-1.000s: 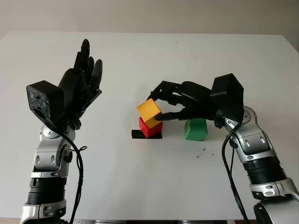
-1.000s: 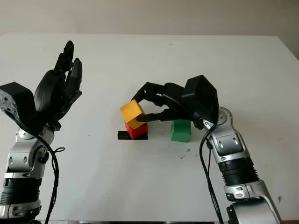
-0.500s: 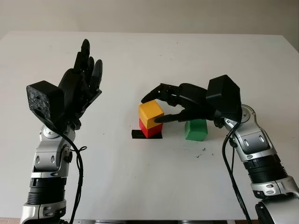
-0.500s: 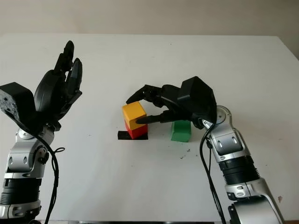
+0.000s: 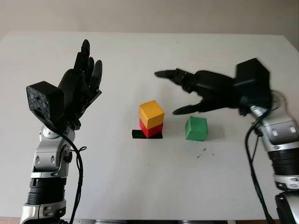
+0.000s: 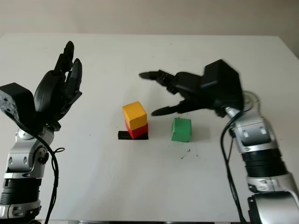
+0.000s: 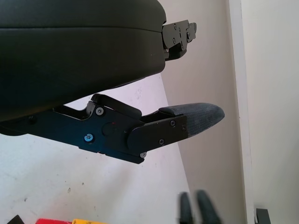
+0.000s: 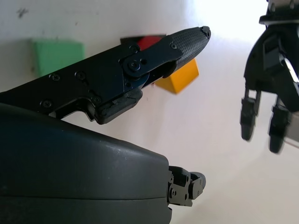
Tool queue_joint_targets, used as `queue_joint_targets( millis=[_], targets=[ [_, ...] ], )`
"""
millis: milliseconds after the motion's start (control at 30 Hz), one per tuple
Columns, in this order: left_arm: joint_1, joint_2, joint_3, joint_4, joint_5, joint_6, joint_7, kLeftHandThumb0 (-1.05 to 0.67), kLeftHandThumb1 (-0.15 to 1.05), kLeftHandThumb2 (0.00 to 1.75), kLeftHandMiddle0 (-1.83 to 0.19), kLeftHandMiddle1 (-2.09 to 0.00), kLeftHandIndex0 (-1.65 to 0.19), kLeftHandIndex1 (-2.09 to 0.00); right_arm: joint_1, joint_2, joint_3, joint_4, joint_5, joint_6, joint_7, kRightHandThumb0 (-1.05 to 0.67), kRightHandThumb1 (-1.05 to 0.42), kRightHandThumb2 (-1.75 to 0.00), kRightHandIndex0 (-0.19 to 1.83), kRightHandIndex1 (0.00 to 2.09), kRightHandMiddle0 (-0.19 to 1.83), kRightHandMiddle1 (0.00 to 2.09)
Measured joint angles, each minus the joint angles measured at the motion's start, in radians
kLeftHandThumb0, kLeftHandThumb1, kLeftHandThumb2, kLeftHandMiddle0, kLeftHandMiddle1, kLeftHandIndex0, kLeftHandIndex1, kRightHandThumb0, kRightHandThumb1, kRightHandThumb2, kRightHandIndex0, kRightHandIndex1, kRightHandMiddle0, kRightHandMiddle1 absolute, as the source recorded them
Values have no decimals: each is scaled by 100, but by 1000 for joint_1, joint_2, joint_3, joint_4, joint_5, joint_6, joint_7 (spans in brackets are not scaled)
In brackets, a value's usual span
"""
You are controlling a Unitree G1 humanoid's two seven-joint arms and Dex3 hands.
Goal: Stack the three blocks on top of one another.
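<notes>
The right hand has just let go of the yellow block. A moment ago its fingers were around that block, setting it down. Now the hand has pulled up and back, and it is open and holds nothing. It hangs in the air above the green block, a little behind it.

The yellow block now sits on the red block by itself. It looks straight and steady, not tipped. So the first part of the job looks done: two blocks make a small tower near the middle of the white bench.

The green block is on the bench, just to the right of the tower. It does not touch the tower. I think it has to go on top of the yellow one next, and then the stack will be finished. The hand will need to be gentle, or the tower could get knocked.

The left hand is held up in the air over the left side of the bench, well apart from the blocks. It is open and holds nothing.

Now let me count:
- Blocks: three. One yellow, one red, one green.
- Blocks in the tower: two.
- Blocks left to stack: one.
- Hands: two, both with nothing in them.
- One small black patch lies flat on the bench under the red block.
</notes>
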Motion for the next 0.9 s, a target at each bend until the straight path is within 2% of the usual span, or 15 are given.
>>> queue_joint_targets(
  millis=[167, 300, 400, 467, 600, 900],
  targets=[
    [0, 6, 0, 1, 0, 0, -4, -69, 105, 66, 19, 0, 19, 0, 1, -132, -55, -101, -75, -62, -36, -72, -91, -5, 2, 8, 24, 21],
    [0, 7, 1, 3, 0, 0, -4, -69, 105, 66, 19, 0, 19, 0, 62, -213, -105, -184, -159, -113, -94, -65, -86, -4, 8, 7, 30, 14],
    [0, 8, 1, 4, 0, 0, -3, -70, 105, 65, 19, 0, 19, 0, 129, -237, -111, -185, -197, -211, -106, -63, -85, -4, 10, 7, 31, 12],
    [0, 8, 1, 5, 0, 0, 0, -69, 105, 64, 19, 0, 19, 0, 166, -264, -109, -179, -242, -319, -115, -61, -84, -4, 9, 6, 32, 12],
    [0, 9, 1, 6, 0, 0, 0, -69, 105, 65, 19, 0, 19, 0, 202, -311, -94, -154, -321, -487, -134, -65, -86, -6, 7, 5, 35, 11],
    [0, 13, 1, 6, 0, 0, -3, -66, 105, 66, 19, 0, 19, 0, 235, -326, -67, -124, -458, -622, -205, -78, -91, -6, 9, 6, 40, 10]
  ],
)
